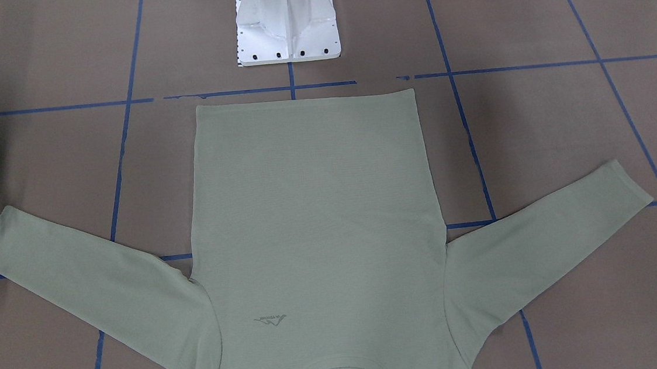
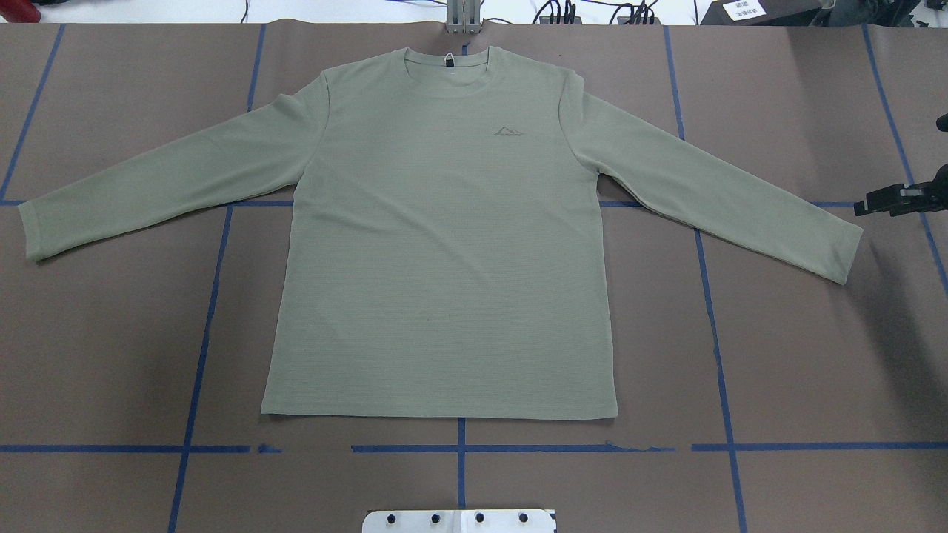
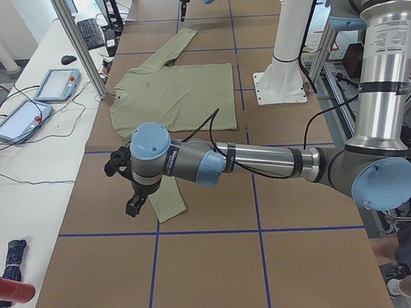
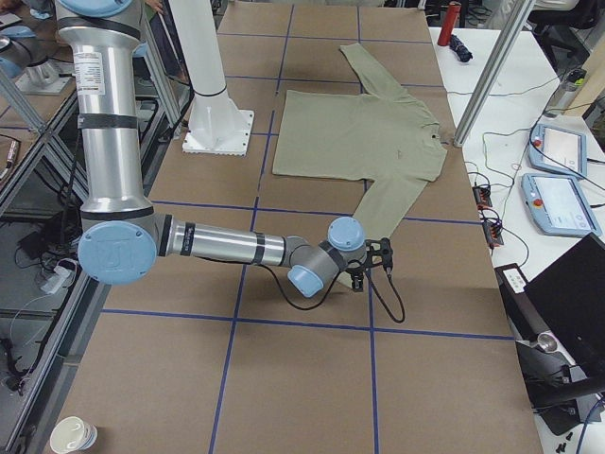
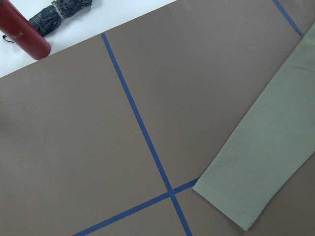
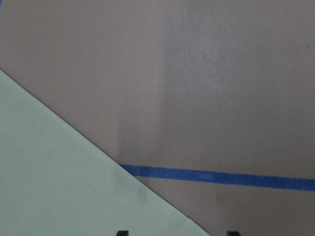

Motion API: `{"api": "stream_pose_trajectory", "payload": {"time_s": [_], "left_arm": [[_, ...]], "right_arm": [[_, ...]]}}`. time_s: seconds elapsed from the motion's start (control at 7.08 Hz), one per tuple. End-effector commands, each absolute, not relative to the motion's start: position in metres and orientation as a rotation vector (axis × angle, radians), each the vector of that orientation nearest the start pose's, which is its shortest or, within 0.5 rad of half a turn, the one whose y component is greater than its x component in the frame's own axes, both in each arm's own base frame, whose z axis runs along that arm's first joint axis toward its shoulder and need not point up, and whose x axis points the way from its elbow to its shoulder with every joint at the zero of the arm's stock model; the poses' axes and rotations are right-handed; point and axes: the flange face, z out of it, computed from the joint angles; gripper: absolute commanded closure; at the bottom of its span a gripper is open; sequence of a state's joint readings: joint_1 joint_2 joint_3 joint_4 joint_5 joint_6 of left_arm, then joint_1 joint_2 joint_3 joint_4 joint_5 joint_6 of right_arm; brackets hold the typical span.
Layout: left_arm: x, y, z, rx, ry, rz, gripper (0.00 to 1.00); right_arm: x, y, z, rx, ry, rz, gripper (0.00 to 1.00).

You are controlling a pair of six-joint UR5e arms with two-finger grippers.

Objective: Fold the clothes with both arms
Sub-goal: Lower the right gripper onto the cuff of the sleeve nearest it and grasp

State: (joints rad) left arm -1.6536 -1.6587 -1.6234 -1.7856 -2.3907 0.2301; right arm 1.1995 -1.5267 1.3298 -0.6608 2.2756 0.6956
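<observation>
The clothes, one pale sage-green long-sleeved shirt point(image 2: 444, 244), lie flat and face up on the brown table with both sleeves spread out. The neck points away from the robot base. My right gripper point(image 2: 859, 207) hovers just beyond the right sleeve's cuff point(image 2: 844, 252). In its wrist view the two fingertips point(image 6: 122, 232) stand apart at the bottom edge, open, with the sleeve point(image 6: 49, 172) beside them. My left gripper point(image 3: 123, 186) hangs over the other sleeve's cuff point(image 5: 231, 201); it is open.
The white base pedestal point(image 1: 286, 23) stands behind the shirt's hem. Blue tape lines point(image 2: 215, 296) cross the table. A red cylinder point(image 5: 24, 34) and a folded umbrella point(image 5: 64, 12) lie on the white side table, which also holds control pendants point(image 3: 56, 83) and cables.
</observation>
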Motion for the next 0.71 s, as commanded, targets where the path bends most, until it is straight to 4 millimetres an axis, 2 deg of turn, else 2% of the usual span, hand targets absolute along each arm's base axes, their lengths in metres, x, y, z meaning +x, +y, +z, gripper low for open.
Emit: {"api": "stream_pose_trajectory", "payload": {"time_s": [0.0,0.28,0.56], "left_arm": [[-0.105,-0.536,0.56,0.458,0.758,0.284,0.0],[-0.105,-0.536,0.561,0.457,0.76,0.284,0.0],[-0.105,-0.536,0.561,0.458,0.759,0.285,0.0]], "right_arm": [[-0.153,-0.516,0.668,0.227,-0.891,0.024,0.27],[-0.165,-0.511,0.677,0.206,-0.884,0.006,0.3],[-0.166,-0.51,0.682,0.196,-0.88,0.009,0.33]]}}
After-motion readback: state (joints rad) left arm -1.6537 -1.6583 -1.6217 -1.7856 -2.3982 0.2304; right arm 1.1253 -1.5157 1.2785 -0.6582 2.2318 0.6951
